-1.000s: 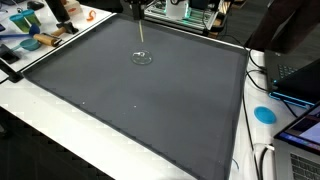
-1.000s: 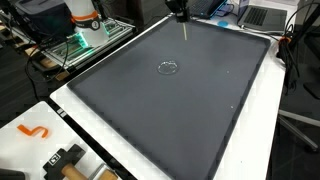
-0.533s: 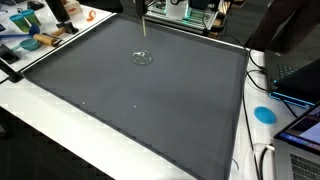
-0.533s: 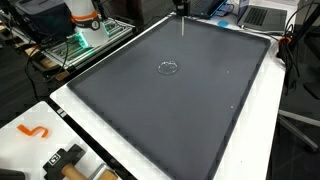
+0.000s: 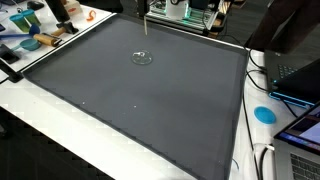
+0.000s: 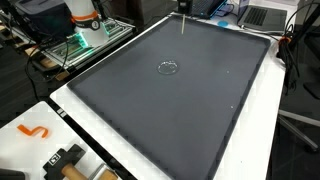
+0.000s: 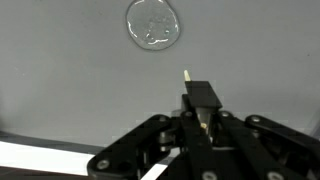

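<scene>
The claw is pressed together on a thin pale stick, with both fingers tight against its sides. In the wrist view the stick pokes out a short way past the fingertips, ending in a light tip. In both exterior views only the lowest part of the claw shows at the top edge. The stick hangs straight down from it over the far border of the dark mat. Whether the tip touches the mat cannot be told.

A small round clear dish lies flat on the mat ahead of the claw, beyond the stick's tip and apart from it. In both exterior views the dish sits alone on the mat, nearer the camera than the claw is.

The mat covers nearly all of the white bench. Well away from the claw, off the mat's edge, a blue disc lies on the bench. In an exterior view an orange S-shaped piece rests on a separate white table beside the bench.

Any lettering on the things around the bench is too small to read.
</scene>
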You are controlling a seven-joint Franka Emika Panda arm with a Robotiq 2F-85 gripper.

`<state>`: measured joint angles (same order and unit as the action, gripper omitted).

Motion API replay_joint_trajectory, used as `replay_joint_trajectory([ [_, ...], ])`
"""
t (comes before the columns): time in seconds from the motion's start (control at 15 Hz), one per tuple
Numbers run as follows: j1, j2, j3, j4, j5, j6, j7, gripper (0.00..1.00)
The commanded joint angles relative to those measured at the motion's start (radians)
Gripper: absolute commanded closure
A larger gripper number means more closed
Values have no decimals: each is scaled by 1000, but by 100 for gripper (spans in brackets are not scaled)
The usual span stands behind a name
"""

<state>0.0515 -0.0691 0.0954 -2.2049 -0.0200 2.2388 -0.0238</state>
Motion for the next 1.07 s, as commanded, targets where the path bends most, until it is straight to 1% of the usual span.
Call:
replay_joint_trajectory([
  [0.0,9,29,-3,11,-47,-9,31,97],
  [0.6,11,99,-9,-85,-111,67,46,97],
  [1.0,9,129,-24,-147,-194,153,82,97],
])
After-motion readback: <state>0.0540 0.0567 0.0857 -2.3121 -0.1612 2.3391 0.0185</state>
